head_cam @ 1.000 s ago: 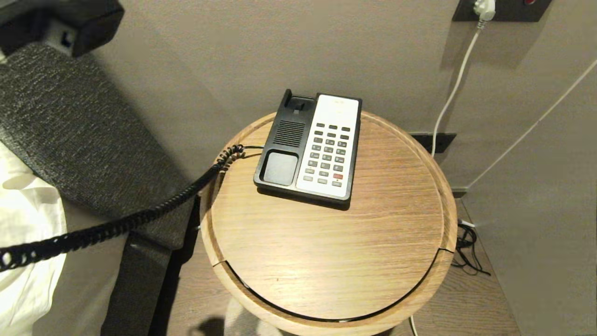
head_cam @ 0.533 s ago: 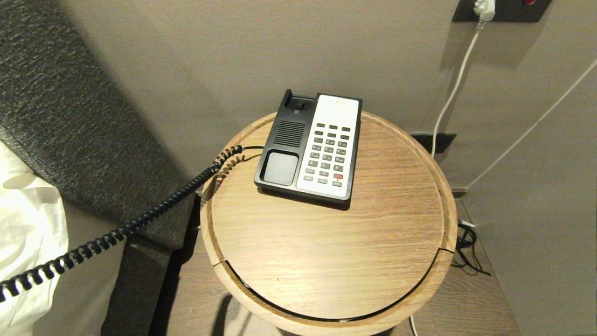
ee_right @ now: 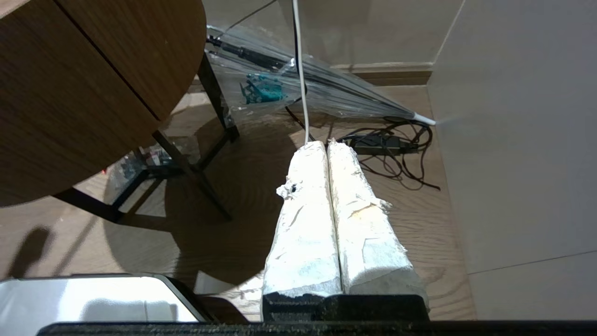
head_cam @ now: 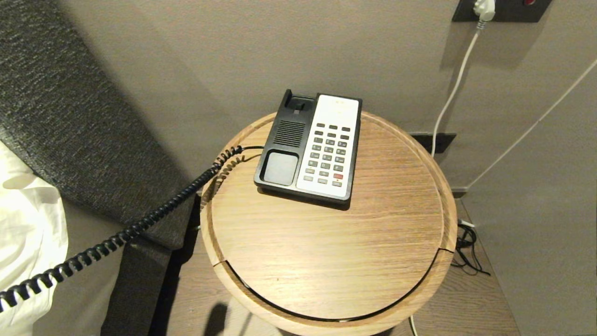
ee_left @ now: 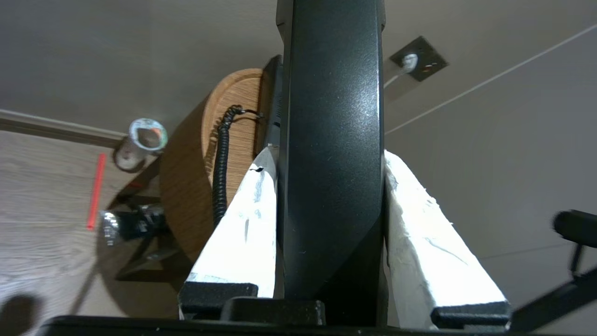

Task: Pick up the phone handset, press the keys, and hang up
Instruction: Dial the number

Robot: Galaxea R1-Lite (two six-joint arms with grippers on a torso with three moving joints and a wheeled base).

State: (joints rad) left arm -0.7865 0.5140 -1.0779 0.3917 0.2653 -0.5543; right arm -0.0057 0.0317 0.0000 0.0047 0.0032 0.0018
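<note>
Phone handset (ee_left: 333, 154): rigid, glossy, slippery; I'm clamping its mid-shaft between left gripper (ee_left: 329, 158) pads, coiled cord (ee_left: 220, 177) trailing alongside.

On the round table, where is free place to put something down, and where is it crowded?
The wide wooden part of the table between the phone base and the near rim is bare, as is the strip right of the keys. The left rim is crowded: the coiled cord crosses it.

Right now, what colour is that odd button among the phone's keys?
Red, among dark grey keys on a white faceplate; clearest in the head view.
</note>
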